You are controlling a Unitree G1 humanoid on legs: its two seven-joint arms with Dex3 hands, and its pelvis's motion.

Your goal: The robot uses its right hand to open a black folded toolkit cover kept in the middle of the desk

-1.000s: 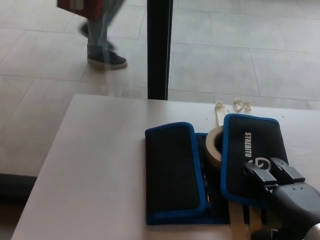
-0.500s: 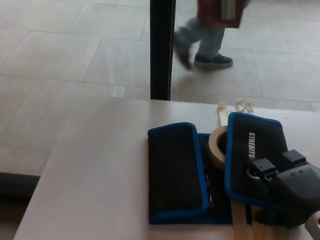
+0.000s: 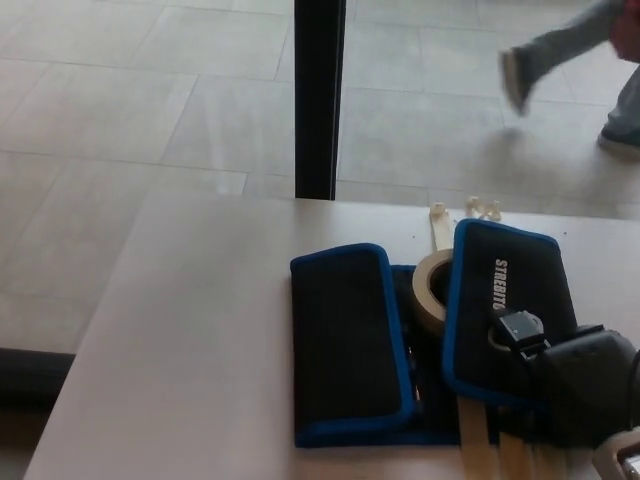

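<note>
1. At the near right corner, the right hand (image 3: 575,385) rests on the lower part of the toolkit cover's right flap (image 3: 505,310). Only its black back and one finger (image 3: 518,328) show, so I cannot tell how far its fingers are spread or whether they grip the flap.
2. Pale strips of tape stick out from under that flap at the near edge of the desk (image 3: 190,340).
3. The toolkit cover (image 3: 345,345), black with blue edging, lies on the right half of the desk, toward the near edge. Its left flap lies flat, folded over; the right flap, with white lettering, is partly raised and tilted.
4. A roll of beige tape (image 3: 430,290) lies in the gap between the two flaps, partly under the right flap's edge.
5. Beyond the cover, near the far edge of the desk, lie a pale strip and a few small pale bits (image 3: 482,209).
6. Behind the desk stands a black post (image 3: 319,95) on a tiled floor (image 3: 130,90).
7. Far right on the floor, a person's legs and shoes (image 3: 570,60) show, blurred.
</note>
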